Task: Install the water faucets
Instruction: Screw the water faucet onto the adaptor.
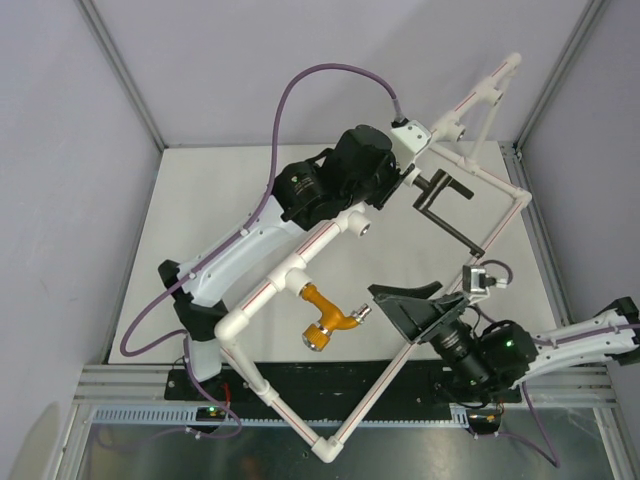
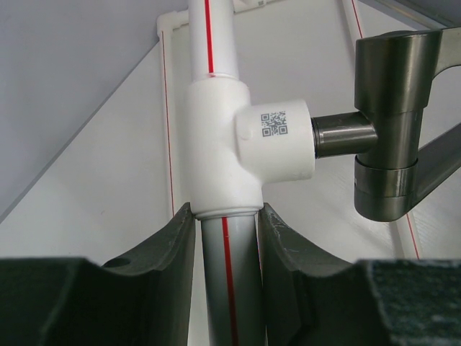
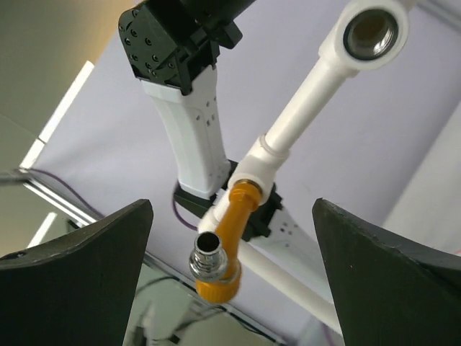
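Note:
The black tap (image 1: 440, 200) sits with its stem in a tee of the white pipe frame (image 1: 262, 297) at the back right. In the left wrist view the tap (image 2: 392, 130) is joined to the QR-marked tee (image 2: 277, 140). My left gripper (image 1: 405, 178) is shut on the pipe (image 2: 229, 274) just below that tee (image 2: 225, 216). The orange-brass tap (image 1: 325, 320) hangs from a tee near the middle. In the right wrist view it (image 3: 234, 223) lies between the wide-open fingers of my right gripper (image 3: 230, 277), untouched. My right gripper (image 1: 388, 305) is just right of it.
An open round socket (image 1: 362, 230) (image 3: 371, 32) faces out from the frame's middle pipe. More sockets (image 1: 455, 128) sit at the raised far corner. The frame's thin red-lined pipes cross the white mat (image 1: 200, 220). A metal rail (image 1: 150, 380) runs along the near edge.

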Robot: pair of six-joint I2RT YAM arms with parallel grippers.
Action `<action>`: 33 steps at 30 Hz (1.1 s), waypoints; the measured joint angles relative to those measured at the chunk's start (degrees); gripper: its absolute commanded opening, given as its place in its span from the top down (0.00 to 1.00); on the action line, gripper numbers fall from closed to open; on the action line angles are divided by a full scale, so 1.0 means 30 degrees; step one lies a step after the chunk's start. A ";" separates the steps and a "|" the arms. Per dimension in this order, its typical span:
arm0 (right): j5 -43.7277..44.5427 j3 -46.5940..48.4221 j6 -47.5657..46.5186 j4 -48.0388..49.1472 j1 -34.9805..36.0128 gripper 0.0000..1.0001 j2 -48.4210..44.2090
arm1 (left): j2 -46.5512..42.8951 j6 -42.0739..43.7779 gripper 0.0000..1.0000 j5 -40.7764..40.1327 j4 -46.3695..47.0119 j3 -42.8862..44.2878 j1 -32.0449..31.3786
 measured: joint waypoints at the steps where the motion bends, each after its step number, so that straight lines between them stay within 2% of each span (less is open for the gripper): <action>1: -0.0095 -0.0007 -0.0699 -0.0991 0.0015 0.01 -0.0729 | 0.0007 0.0000 0.93 -0.0007 0.0000 0.0000 0.0000; 7: -0.1093 0.0262 -0.5654 -0.7235 0.0015 0.01 -0.4371 | 0.0007 0.0007 0.92 -0.0015 0.0000 0.0000 0.0000; 8: -0.1494 0.0605 -0.6652 -0.9129 0.0015 0.01 -0.4743 | 0.0007 0.0007 0.92 -0.0022 0.0000 0.0000 0.0000; 14: -0.2892 0.2769 -1.0885 -1.7150 -0.0095 0.01 -0.5275 | 0.0007 0.0007 0.92 -0.0022 0.0000 -0.0007 0.0000; 17: -0.2565 0.4269 -1.3522 -1.9846 -0.0109 0.01 -0.4677 | 0.0000 0.0007 0.92 -0.0022 0.0007 -0.0022 0.0000; 22: -0.1537 0.5763 -1.9810 -2.0757 0.0117 0.01 -0.2747 | 0.0007 0.0022 0.92 -0.0029 0.0029 -0.0051 0.0000; 27: -0.1290 0.5850 -2.7168 -2.0261 0.0612 0.01 -0.0867 | 0.0000 0.0044 0.91 -0.0044 0.0058 -0.0066 0.0000; 33: -0.1872 0.5938 -3.3485 -1.8848 0.1100 0.01 -0.0051 | -0.0007 0.0066 0.91 -0.0066 0.0087 -0.0102 0.0000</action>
